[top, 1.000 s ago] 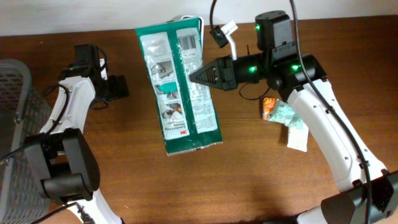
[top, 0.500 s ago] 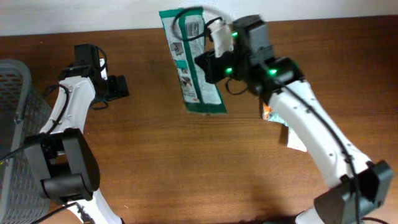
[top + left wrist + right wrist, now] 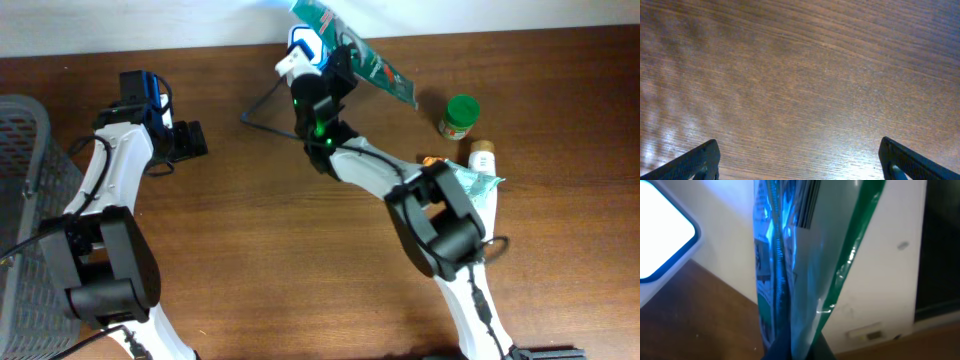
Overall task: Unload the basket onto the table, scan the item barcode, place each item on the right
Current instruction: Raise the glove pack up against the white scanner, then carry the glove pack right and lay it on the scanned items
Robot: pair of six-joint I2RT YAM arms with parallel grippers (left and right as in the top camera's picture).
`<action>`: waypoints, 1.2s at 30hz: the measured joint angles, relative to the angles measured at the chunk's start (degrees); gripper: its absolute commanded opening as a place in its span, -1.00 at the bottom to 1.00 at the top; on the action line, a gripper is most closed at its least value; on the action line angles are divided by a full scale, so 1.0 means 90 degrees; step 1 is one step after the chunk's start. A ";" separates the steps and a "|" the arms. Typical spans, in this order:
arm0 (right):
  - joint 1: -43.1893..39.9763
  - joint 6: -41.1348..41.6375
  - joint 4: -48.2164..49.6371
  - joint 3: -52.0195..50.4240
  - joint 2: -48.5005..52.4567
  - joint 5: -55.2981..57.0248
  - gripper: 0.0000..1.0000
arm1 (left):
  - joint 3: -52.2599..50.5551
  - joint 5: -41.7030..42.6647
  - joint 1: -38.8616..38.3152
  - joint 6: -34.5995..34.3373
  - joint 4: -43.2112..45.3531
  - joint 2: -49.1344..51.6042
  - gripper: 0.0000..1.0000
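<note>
Back wall (image 3: pixel 520 15): packet (image 3: pixel 378 66) now beside scanner (image 3: pixel 300 43)

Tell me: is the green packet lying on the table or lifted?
Lifted. The right jaws grip the green packet, holding it off the table.

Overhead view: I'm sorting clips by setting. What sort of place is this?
Likely a mock checkout bench: a blue-lit scanner, a wire basket and a green packet held at the scanner.
</note>
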 measured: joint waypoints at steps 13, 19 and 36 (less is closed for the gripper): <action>-0.0406 -0.1061 0.0260 0.0415 0.0984 -0.0471 -0.92 | 0.0000 0.0002 0.0000 0.0000 -0.0002 0.0000 0.99; -0.0396 -0.1054 -0.0097 0.0418 0.0993 -0.0886 -0.92 | 0.0000 0.0002 0.0000 0.0000 -0.0002 0.0000 0.99; -0.0136 -0.1054 -0.0027 0.0418 0.0724 -0.0639 -0.92 | 0.0000 0.0002 0.0000 0.0000 -0.0002 0.0000 0.98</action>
